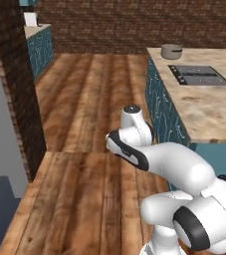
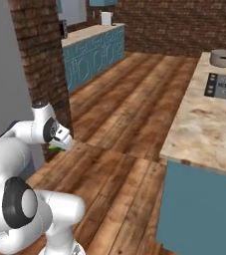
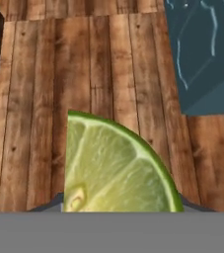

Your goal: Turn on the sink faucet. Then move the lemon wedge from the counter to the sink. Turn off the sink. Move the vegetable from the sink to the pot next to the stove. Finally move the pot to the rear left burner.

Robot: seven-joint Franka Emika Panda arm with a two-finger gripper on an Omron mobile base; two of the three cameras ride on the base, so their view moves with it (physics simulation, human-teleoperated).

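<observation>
Above the wooden floor (image 3: 44, 99), beside the teal cabinet front (image 3: 207, 54), the gripper (image 2: 59, 145) holds the lemon wedge (image 3: 113, 168); the pot (image 1: 171, 51) sits on the counter (image 1: 209, 109) behind the stove (image 1: 199, 75).

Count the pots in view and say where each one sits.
1. The pot stands on the counter just beyond the far end of the stove, seen in both base views. Others may be hidden outside these views.
</observation>
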